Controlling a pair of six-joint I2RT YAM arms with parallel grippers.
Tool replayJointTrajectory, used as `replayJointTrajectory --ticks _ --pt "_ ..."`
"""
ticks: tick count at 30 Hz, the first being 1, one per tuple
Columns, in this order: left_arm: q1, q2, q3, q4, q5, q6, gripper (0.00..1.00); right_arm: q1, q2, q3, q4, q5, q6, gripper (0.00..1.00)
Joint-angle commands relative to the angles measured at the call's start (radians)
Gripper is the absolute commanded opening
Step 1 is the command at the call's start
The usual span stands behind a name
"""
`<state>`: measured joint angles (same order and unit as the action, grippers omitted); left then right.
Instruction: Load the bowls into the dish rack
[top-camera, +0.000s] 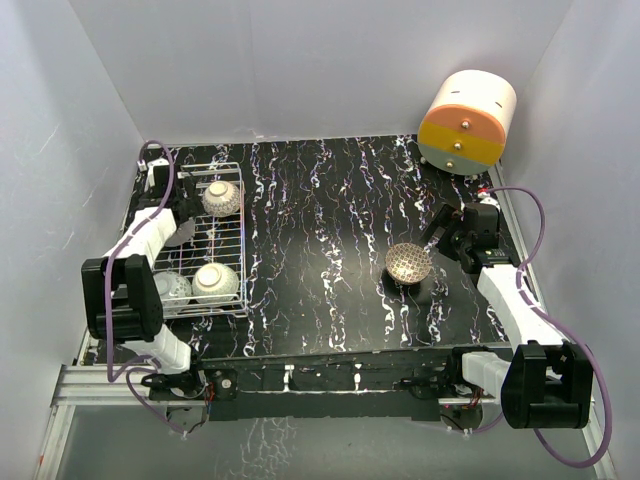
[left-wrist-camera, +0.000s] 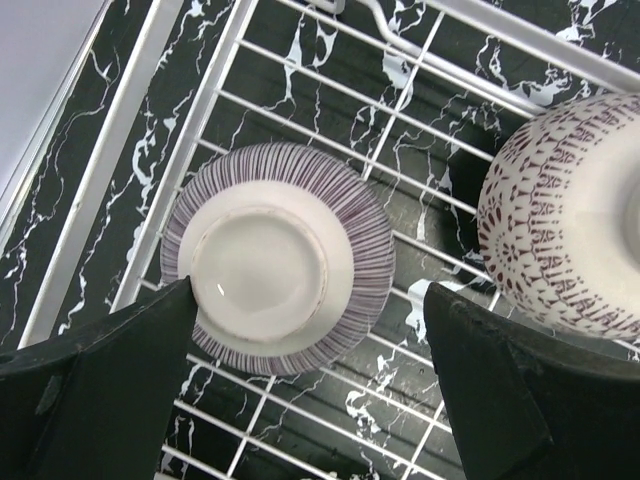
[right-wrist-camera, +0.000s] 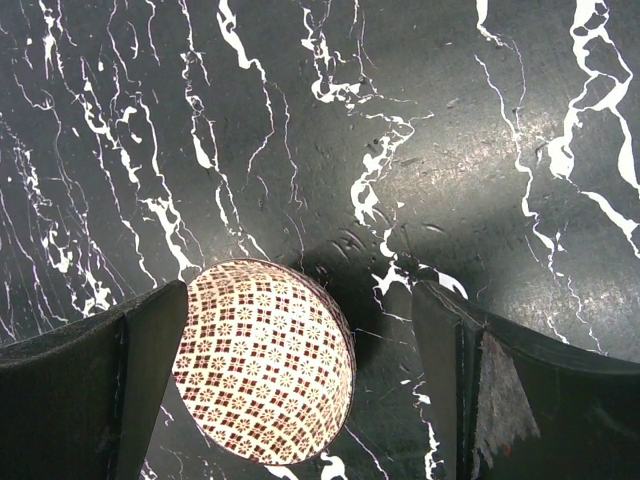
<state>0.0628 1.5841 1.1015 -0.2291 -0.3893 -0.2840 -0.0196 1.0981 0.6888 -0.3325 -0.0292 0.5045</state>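
Looking from above: bowls (top-camera: 215, 282) sit in the dish rack (top-camera: 228, 245), the lattice bowl (top-camera: 409, 263) alone on the worktop (top-camera: 320, 220). Left wrist: left hand (left-wrist-camera: 310, 300) gapes empty over a racked striped bowl (left-wrist-camera: 278, 272). Right wrist: right hand (right-wrist-camera: 300, 300), spread empty, sits off-centre, so the bowl may skid.

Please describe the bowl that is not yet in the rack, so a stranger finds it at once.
On the black white-veined table, look right of the white wire dish rack. The small round ceramic bowl stands alone there, its lattice-patterned inside showing.
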Motion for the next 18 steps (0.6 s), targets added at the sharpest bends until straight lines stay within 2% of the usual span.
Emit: replayJointTrajectory --ticks 1,7,13,16,18 --pt "0.008 0.015 0.014 0.102 0.012 0.03 0.93 0.004 -0.032 -0.013 0.043 0.021 0.005 0.98" --pt "0.013 0.018 -0.012 0.21 0.014 0.031 0.92 0.006 -0.033 -0.014 0.044 0.018 0.008 0.98" --pt "0.015 0.086 0.028 0.287 -0.052 0.057 0.92 0.007 -0.032 -0.01 0.041 0.01 0.011 0.98" --pt "0.014 0.114 0.075 0.254 -0.057 0.045 0.91 0.007 -0.03 -0.004 0.034 0.014 0.009 0.98" --pt "0.015 0.078 0.086 0.227 -0.046 0.028 0.9 0.007 -0.028 -0.002 0.033 0.017 0.008 0.98"
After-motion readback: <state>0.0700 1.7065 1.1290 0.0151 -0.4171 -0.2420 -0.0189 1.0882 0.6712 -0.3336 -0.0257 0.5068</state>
